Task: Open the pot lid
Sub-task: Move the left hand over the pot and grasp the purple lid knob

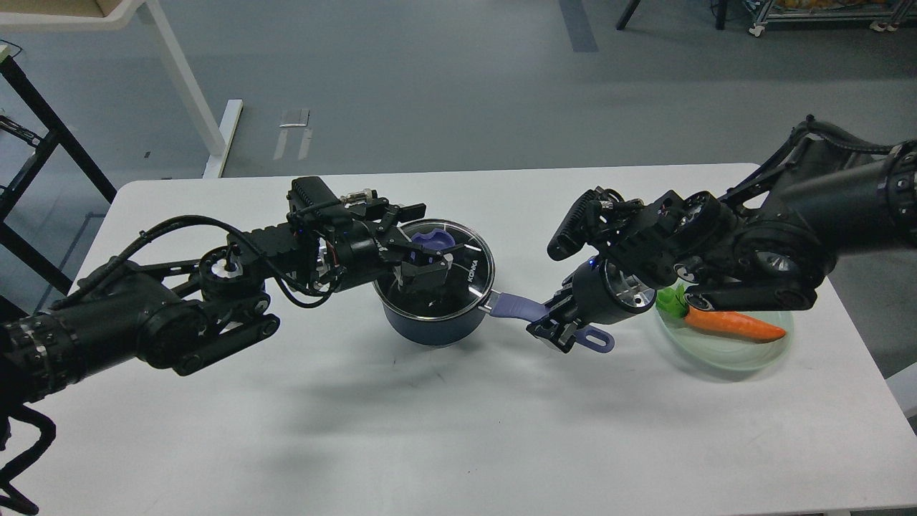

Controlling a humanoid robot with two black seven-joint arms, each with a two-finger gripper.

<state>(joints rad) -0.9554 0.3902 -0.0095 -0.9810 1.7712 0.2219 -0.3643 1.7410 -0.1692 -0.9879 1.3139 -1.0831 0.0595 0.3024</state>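
Centre of frame, on white worktop [444, 430]: small navy saucepan [430, 326] | clear glass lid, lavender knob [458, 261], not yet lifted | left tool [428, 247] at knob, closure unclear | right tool [555, 326] clamps saucepan's lavender handle [512, 307] | remaining: raise lid.

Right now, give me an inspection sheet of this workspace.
Surface: white table, mostly bare in front.
Job's things: pot upright; lid seated on it, not yet lifted.
Clutter: pale green plate holding a carrot.
Claws: left claw at the lid's knob, closure unclear; right claw shut on the pot's handle.
Cables: black cable looped over the left arm.
Surroundings: grey floor, white table leg behind.
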